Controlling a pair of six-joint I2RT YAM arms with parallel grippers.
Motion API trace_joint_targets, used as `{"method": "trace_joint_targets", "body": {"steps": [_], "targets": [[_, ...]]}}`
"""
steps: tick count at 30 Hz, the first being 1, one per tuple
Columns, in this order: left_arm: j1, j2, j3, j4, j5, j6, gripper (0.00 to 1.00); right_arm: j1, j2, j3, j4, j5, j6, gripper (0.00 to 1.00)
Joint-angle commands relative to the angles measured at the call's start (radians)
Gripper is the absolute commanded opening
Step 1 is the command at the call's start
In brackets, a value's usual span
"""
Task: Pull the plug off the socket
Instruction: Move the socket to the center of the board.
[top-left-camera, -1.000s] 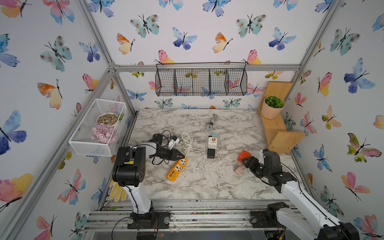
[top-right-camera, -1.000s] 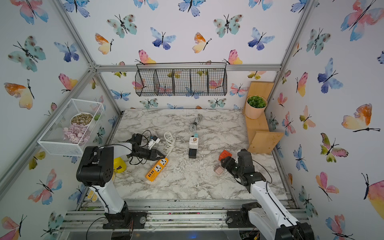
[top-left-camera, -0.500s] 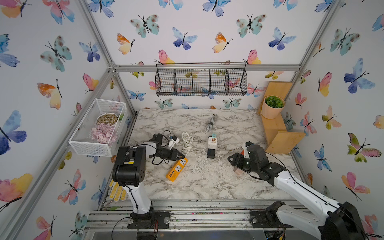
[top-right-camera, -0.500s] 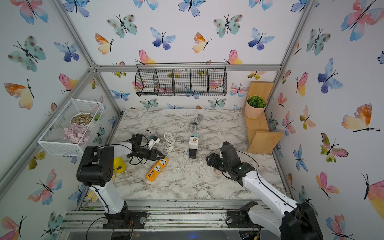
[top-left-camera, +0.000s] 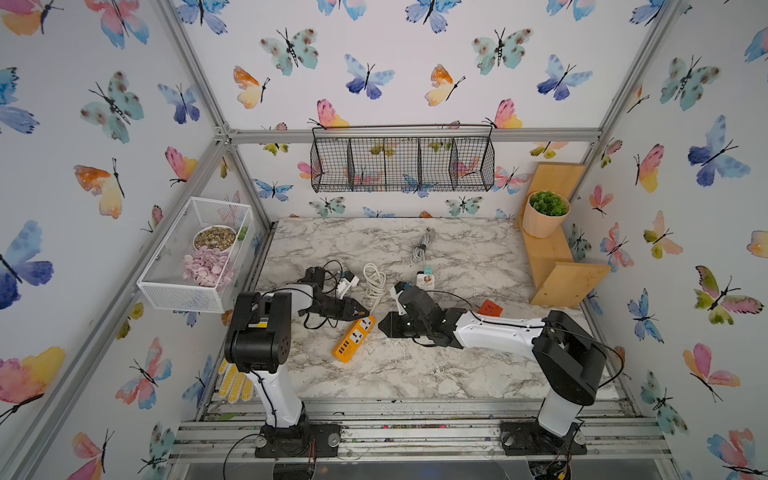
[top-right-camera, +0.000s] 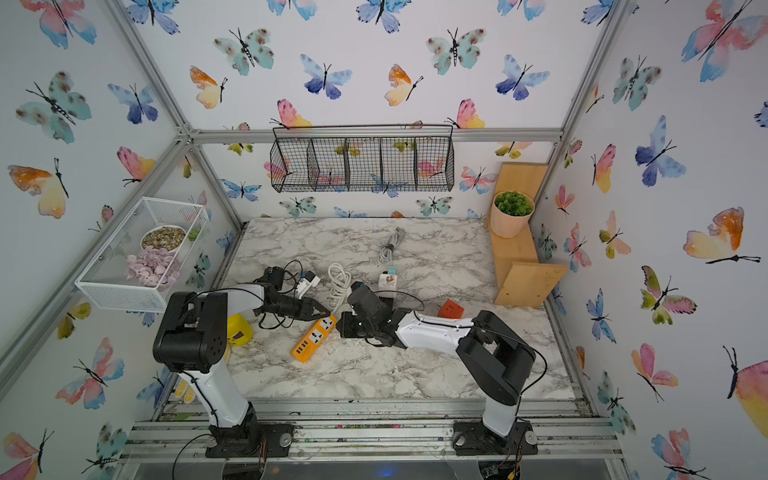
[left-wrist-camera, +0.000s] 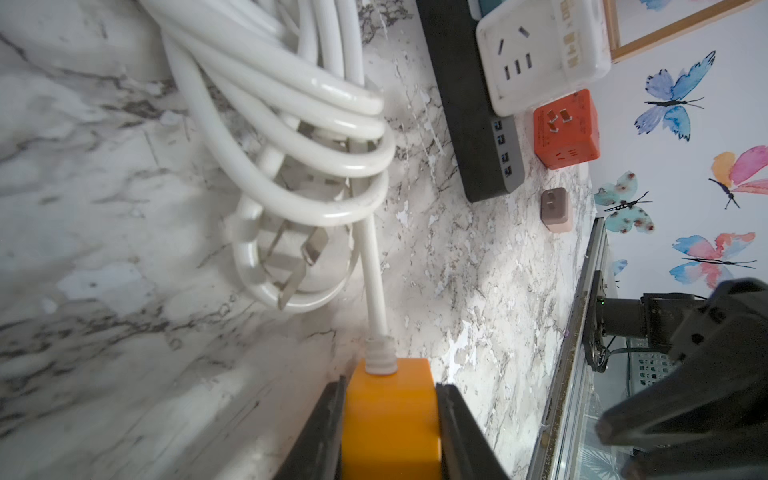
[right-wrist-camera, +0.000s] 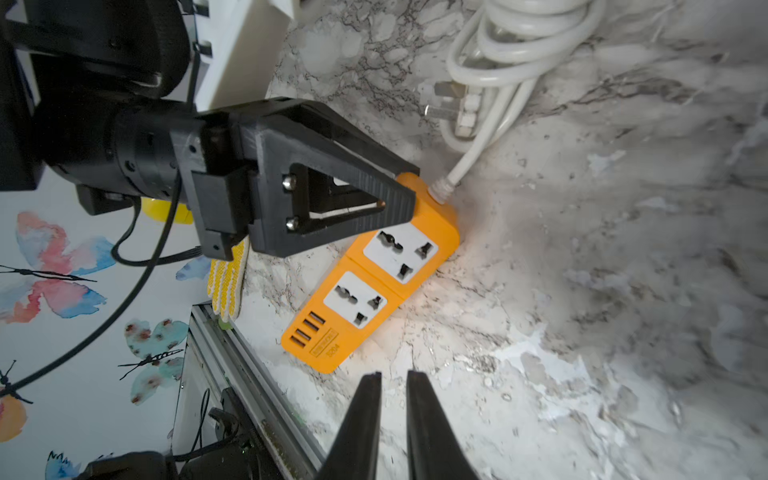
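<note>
Since the left gripper (left-wrist-camera: 390, 411) is clamped on only the cord end of the orange strip (top-left-camera: 353, 338), lower centre in a top view, watch the right gripper (right-wrist-camera: 392, 378). Its jaws are slightly open and empty, tips just short of the strip's USB end. Push forward and you'd likely swing the strip out of that clamp.

Count:
- two outlets (right-wrist-camera: 401, 253), both empty
- one pinkish plug (left-wrist-camera: 556, 209), loose on the marble (left-wrist-camera: 478, 270), right-centre of the left wrist view
- one orange cube (left-wrist-camera: 567, 129), above the plug
</note>
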Motion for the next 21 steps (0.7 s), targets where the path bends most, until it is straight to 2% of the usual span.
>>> {"method": "trace_joint_targets", "body": {"steps": [1, 7, 15, 16, 21], "targets": [[0.013, 0.043, -0.011, -0.008, -0.202, 0.043, 0.00, 0.003, 0.081, 0.078, 0.074, -0.058, 0.002, 0.17], [0.012, 0.044, -0.012, -0.015, -0.198, 0.049, 0.00, 0.025, 0.207, 0.184, 0.071, -0.083, 0.014, 0.17], [0.013, 0.040, -0.009, -0.018, -0.196, 0.049, 0.00, 0.026, 0.278, 0.246, 0.040, -0.071, 0.008, 0.18], [0.013, 0.036, -0.008, -0.021, -0.194, 0.050, 0.03, 0.025, 0.285, 0.253, 0.031, -0.068, 0.006, 0.18], [0.005, -0.004, -0.019, -0.035, -0.186, 0.066, 0.27, 0.025, 0.321, 0.277, 0.003, -0.067, 0.001, 0.18]]}}
